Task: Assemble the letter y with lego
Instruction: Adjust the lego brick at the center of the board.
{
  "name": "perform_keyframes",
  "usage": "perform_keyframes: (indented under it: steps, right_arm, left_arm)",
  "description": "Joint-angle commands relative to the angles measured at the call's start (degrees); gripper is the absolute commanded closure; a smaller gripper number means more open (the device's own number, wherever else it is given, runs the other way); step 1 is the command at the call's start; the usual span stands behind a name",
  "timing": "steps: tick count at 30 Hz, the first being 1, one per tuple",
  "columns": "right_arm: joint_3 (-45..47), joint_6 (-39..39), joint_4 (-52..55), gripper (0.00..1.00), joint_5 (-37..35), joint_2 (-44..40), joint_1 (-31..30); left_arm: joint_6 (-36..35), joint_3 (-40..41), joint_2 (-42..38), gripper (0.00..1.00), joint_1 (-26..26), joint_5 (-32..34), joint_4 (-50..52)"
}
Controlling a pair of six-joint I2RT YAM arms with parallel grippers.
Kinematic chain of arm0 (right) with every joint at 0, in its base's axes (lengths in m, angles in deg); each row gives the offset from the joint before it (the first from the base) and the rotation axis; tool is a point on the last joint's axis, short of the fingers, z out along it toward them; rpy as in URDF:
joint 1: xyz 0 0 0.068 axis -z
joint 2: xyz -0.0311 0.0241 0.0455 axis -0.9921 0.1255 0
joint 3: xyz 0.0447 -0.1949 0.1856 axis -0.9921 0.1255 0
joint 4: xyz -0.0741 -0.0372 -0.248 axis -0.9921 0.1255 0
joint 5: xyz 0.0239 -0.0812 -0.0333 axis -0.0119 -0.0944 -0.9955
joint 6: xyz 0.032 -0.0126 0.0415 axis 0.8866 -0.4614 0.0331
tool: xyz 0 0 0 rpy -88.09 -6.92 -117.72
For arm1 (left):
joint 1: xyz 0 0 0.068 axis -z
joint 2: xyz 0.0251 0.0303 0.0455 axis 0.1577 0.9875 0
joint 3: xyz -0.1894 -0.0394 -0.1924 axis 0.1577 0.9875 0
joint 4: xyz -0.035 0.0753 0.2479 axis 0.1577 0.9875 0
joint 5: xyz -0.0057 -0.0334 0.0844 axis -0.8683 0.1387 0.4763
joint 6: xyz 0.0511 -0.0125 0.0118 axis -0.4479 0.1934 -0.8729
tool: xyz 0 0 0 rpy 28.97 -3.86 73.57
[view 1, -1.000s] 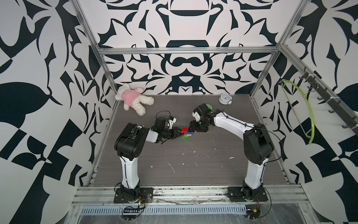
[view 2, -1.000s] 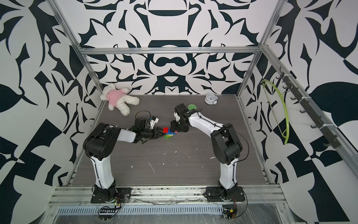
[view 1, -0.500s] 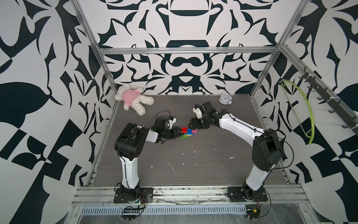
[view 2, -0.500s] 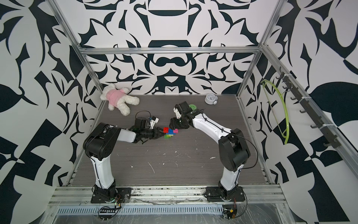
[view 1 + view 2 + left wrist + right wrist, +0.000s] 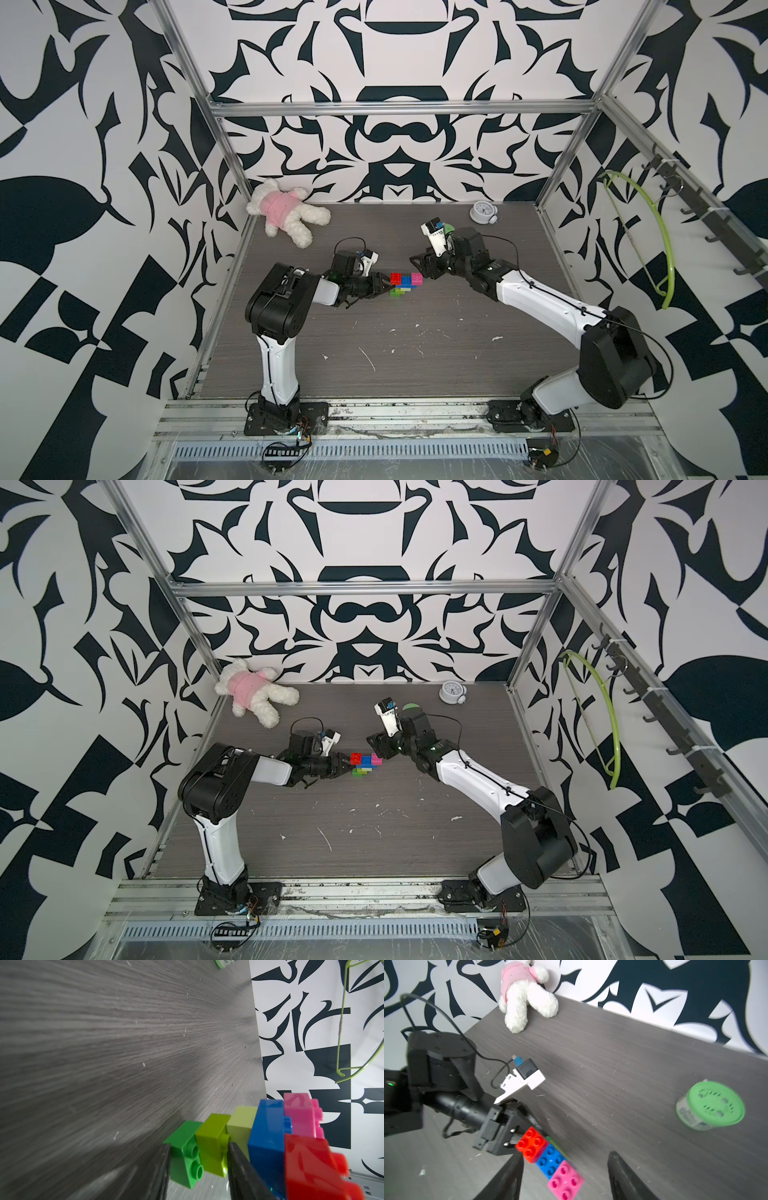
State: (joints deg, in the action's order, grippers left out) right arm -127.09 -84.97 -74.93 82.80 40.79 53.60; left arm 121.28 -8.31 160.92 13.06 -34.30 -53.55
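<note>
The letter y (image 5: 405,283) is built in lego: red (image 5: 395,277) and pink (image 5: 417,278) prongs on a blue crossbar (image 5: 406,281), with a lime and green stem (image 5: 397,292). My left gripper (image 5: 384,285) (image 5: 344,766) is shut on the stem. In the left wrist view its fingers (image 5: 234,1153) press the green brick (image 5: 185,1157) and lime brick (image 5: 214,1145) from both sides. My right gripper (image 5: 417,266) (image 5: 565,1156) stands open just right of the pink brick (image 5: 565,1180), touching nothing. Whether the figure rests on the table is unclear.
A round green tub (image 5: 712,1103) stands behind my right wrist. A small clock (image 5: 482,212) sits at the back right and a plush toy (image 5: 286,216) at the back left. A lime hanger (image 5: 660,249) hangs on the right wall.
My right arm's elbow has swung down and outward, and its gripper has backed slightly off the pink brick. The left gripper and the figure have stayed put.
</note>
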Motion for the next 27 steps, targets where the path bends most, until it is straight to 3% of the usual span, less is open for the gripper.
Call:
perform_keyframes:
  steps: [1, 3, 7, 13, 20, 27]
  right_arm:
    - [3.7, -5.5, -14.4, 0.39, 5.4, -0.1, 2.5]
    - [7.0, -10.8, -20.7, 0.46, 8.9, 0.3, 2.7]
    - [10.4, -19.3, -25.9, 0.41, 13.6, 1.4, 2.7]
    - [7.0, -29.1, -15.7, 0.4, 20.7, 3.1, 2.6]
    - [1.6, -40.4, -1.4, 0.38, 19.0, 4.0, 1.3]
    - [-3.4, -45.2, 6.8, 0.39, 16.8, 6.6, -0.4]
  left_arm:
    - [-1.4, 4.6, 7.9, 0.54, -0.9, 17.0, 22.2]
    - [-1.4, 4.7, 8.0, 0.54, -0.9, 17.0, 22.2]
    - [-1.4, 4.7, 8.0, 0.54, -0.9, 17.0, 22.3]
    - [-1.4, 4.7, 8.1, 0.54, -0.9, 17.0, 22.4]
    - [-1.4, 4.6, 8.2, 0.54, -0.8, 17.0, 22.4]
    - [-1.5, 4.6, 8.2, 0.54, -0.9, 17.1, 22.5]
